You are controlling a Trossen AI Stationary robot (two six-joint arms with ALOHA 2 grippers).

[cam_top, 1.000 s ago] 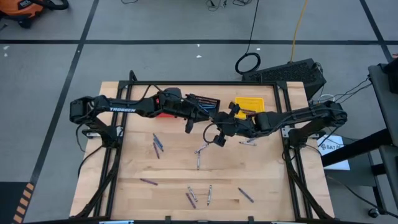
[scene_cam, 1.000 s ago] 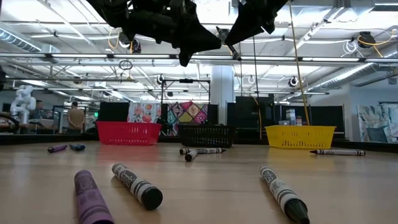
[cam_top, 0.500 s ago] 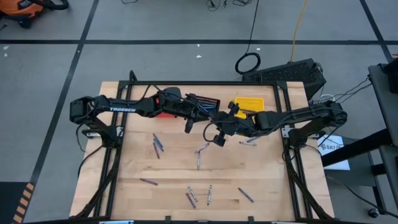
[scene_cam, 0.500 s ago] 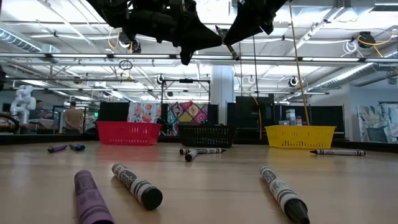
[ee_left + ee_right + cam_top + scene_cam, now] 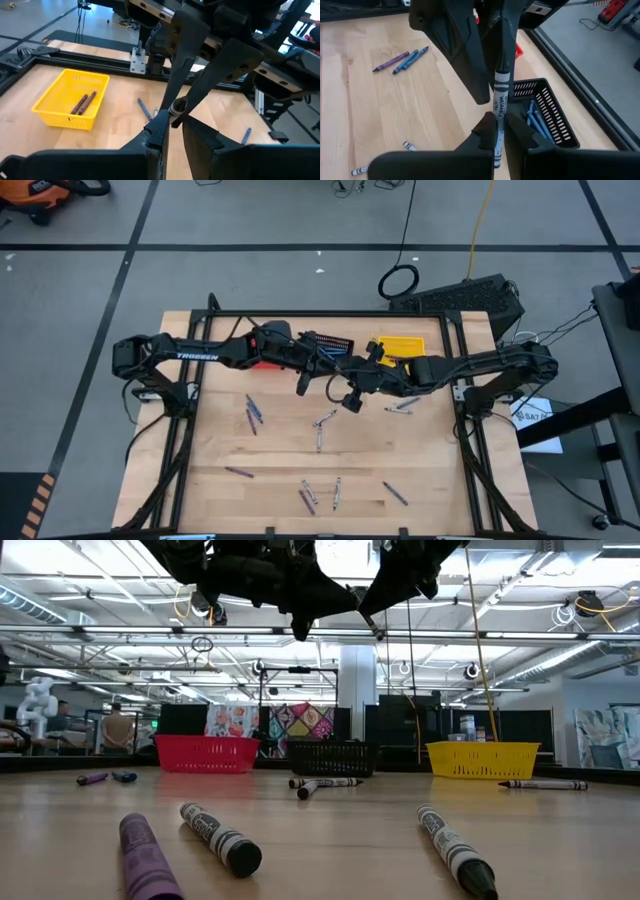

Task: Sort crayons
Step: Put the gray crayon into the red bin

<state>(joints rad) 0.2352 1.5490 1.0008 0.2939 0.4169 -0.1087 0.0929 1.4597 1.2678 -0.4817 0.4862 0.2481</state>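
Nearest the black mesh basket (image 5: 547, 116), the right gripper (image 5: 496, 131) pinches one thin grey paper-wrapped crayon (image 5: 499, 97); the left gripper (image 5: 172, 124) is part open beside that crayon's other end. Beyond lies the yellow mesh basket (image 5: 70, 98).

A red basket (image 5: 205, 753), a black basket (image 5: 333, 757) and a yellow basket (image 5: 482, 760) stand in a row at the far end of the wooden table (image 5: 280, 450). The pincers hang above the black basket. Far behind, past the table, a person (image 5: 121, 727) stands, maybe two. A black box (image 5: 470, 298) sits on the grey floor (image 5: 300, 220).
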